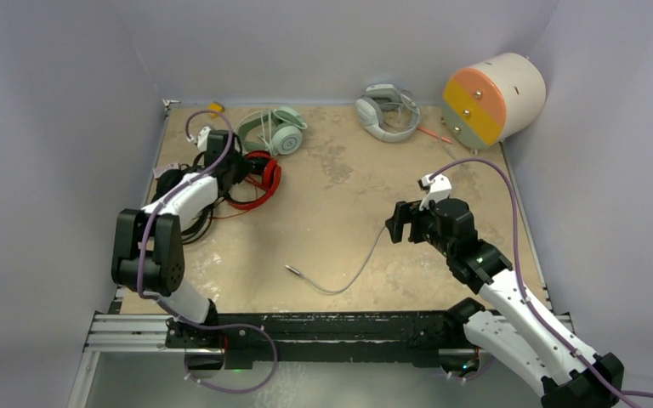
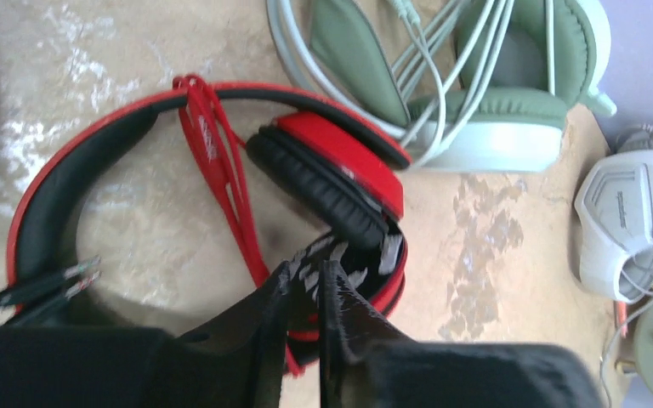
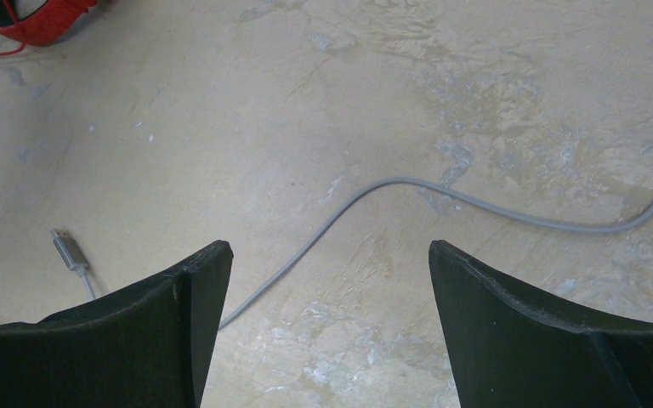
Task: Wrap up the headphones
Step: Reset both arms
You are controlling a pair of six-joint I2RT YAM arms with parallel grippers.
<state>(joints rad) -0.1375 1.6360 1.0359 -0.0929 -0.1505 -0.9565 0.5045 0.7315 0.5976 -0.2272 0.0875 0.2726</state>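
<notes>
Left pincer [image 2: 315,268]: a slit apart over one red-and-black padded headset [image 2: 323,170], hold unclear. Right pincer [image 3: 327,255]: wide, empty. One mint-green headset [image 1: 282,132], eleven o'clock on the bench [image 1: 340,229].

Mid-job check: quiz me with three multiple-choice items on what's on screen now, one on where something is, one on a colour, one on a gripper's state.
1. Which headset is the left gripper at?
A. the mint one
B. the grey-white one
C. the red headset

2. What colour is the loose cable under the right gripper?
A. grey
B. red
C. blue

3. How is the right gripper?
A. shut on the cable
B. open, holding nothing
C. shut on a headset

Answers:
1 C: its wrist view shows it right at the red ear cup.
2 A: it is a grey line ending in a metal plug.
3 B: its jaws stand wide apart, and the cable lies beyond them, ungripped.
</notes>
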